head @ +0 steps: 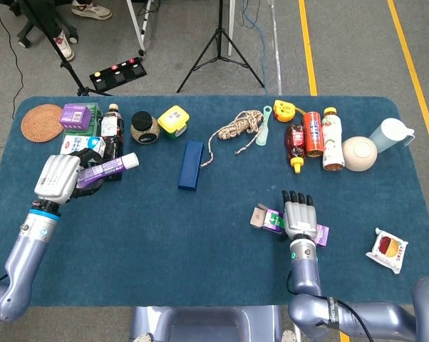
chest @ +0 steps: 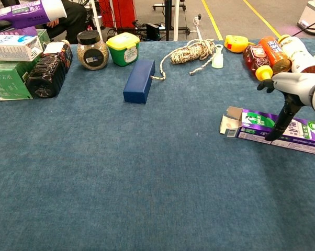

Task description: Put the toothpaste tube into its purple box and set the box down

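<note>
Blue case (head: 191, 165) lies between toothpaste tube (head: 111, 166) and purple box (chest: 275, 130).

Both arms are clad in smooth blue-grey shells, rounded and slightly glossy, that narrow toward the wrist. At the left wrist sits a bright blue ring with a pale band next to it; on the right one a small green light glows. The left hand (head: 60, 178) has a light silver-grey back built from ribbed, segmented plates, with black showing beneath on the palm side. The right hand (head: 299, 216) has the same silver plating over its back, and its fingers (head: 294, 197) end in black tips (the chest view shows one slim black finger under a pale grey shell).
</note>
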You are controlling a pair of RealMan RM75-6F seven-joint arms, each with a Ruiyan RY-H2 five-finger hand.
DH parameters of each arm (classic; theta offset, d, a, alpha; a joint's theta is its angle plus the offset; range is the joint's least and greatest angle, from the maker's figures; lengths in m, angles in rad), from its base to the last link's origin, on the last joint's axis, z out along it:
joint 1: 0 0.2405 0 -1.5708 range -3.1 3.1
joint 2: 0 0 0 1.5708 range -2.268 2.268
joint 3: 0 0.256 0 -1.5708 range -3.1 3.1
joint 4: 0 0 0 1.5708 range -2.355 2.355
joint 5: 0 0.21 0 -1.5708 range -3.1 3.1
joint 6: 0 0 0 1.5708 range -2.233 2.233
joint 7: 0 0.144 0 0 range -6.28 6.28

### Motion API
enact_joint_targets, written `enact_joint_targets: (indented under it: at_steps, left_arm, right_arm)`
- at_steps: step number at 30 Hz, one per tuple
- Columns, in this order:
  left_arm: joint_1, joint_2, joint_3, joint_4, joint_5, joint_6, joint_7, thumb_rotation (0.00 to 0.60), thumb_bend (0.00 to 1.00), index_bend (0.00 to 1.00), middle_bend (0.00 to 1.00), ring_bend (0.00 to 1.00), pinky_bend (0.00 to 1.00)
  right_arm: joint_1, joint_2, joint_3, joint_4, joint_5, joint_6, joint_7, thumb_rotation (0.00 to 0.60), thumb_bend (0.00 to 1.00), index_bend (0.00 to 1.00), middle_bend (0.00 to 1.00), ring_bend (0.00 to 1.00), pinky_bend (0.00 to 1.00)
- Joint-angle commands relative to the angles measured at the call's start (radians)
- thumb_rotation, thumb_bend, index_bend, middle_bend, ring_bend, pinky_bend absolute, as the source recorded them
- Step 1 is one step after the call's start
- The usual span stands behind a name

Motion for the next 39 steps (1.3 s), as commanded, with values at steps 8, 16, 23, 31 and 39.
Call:
enact_joint_targets:
  at_steps: [8,16,23,31,39]
  left_arm:
    - [0.000,-0.001,-0.003,0.010,-0.013,-0.005,0.001,0.600,0.38,0.54,0.40,0.47,0.69]
    - [-0.004,-0.009,-0.002,0.016,-0.016,-0.012,0.004,0.600,0.38,0.54,0.40,0.47,0.68]
    - [-0.007,-0.020,-0.001,0.015,-0.020,-0.013,0.012,0.600,0.38,0.54,0.40,0.47,0.69]
    - [-0.006,-0.023,-0.001,0.020,-0.024,-0.013,0.013,0.600,0.38,0.54,0.40,0.47,0.69]
    - [-0.011,-0.015,0.030,0.029,0.089,-0.030,-0.032,0.600,0.38,0.54,0.40,0.47,0.68]
  right_arm:
    - [-0.005,-0.028,-0.018,0.069,0.006,0.012,-0.024,0.600,0.00,0.07,0.13,0.10,0.07]
    - [-0.016,-0.012,-0.027,0.090,0.028,0.008,-0.056,0.600,0.00,0.14,0.20,0.19,0.15]
    - [-0.028,0.008,-0.034,0.109,0.023,-0.056,-0.046,0.600,0.03,0.23,0.30,0.32,0.39]
    - [-0.033,0.012,-0.063,0.111,-0.059,-0.045,-0.039,0.600,0.26,0.41,0.44,0.46,0.53]
    - [-0.042,0.085,-0.145,0.034,-0.266,-0.114,-0.003,0.600,0.37,0.43,0.46,0.47,0.54]
